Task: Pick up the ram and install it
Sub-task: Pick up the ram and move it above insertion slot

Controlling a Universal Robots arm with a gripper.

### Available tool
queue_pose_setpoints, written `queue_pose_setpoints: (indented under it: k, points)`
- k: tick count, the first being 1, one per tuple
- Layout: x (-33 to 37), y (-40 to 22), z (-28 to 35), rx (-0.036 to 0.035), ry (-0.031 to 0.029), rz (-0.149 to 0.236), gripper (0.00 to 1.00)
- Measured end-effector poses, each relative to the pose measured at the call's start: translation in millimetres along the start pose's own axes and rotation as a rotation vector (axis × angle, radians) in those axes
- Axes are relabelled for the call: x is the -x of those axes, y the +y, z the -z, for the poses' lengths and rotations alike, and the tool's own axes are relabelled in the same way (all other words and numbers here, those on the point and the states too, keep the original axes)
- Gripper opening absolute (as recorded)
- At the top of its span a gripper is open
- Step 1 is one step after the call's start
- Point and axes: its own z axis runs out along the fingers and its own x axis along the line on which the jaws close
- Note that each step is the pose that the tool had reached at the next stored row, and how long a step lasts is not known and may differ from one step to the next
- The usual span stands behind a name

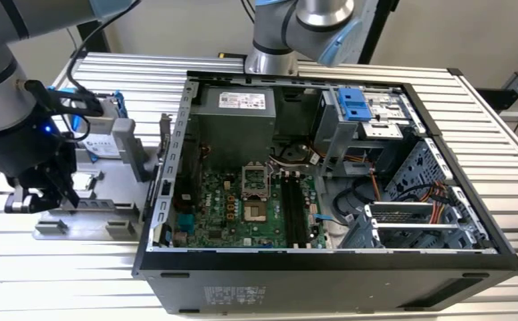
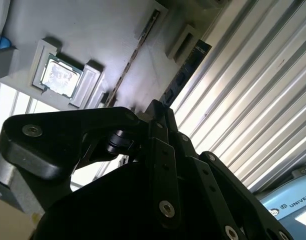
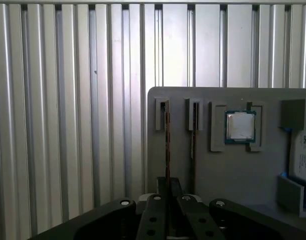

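Observation:
The ram (image 3: 167, 145) is a thin stick held on edge above the slot nearest the edge of a grey holder tray (image 3: 218, 170). It appears as a dark strip (image 2: 185, 72) in the second wrist view. My gripper (image 3: 168, 182) sits low over the tray, its fingers pressed together on the near end of that stick. They meet at the same end (image 2: 157, 107) in the second wrist view. In the exterior view the gripper (image 1: 45, 197) hangs over the tray at the exterior view's left, beside the open computer case (image 1: 330, 257). The motherboard's long black memory slots (image 1: 293, 207) lie inside.
A second thin stick (image 3: 193, 145) stands in the neighbouring slot. A square silver processor chip (image 3: 240, 126) rests in a tray pocket, and a boxy hard drive (image 1: 107, 144) stands farther back. The ribbed metal table (image 3: 68, 125) surrounds the tray. Cables and drive bays (image 1: 365, 110) fill the case's right side.

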Motion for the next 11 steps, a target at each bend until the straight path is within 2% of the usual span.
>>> queue_pose_setpoints:
  k: [11]
  points:
    - [0.2,0.2,10.1,-0.0003,0.0000,0.000,0.00]
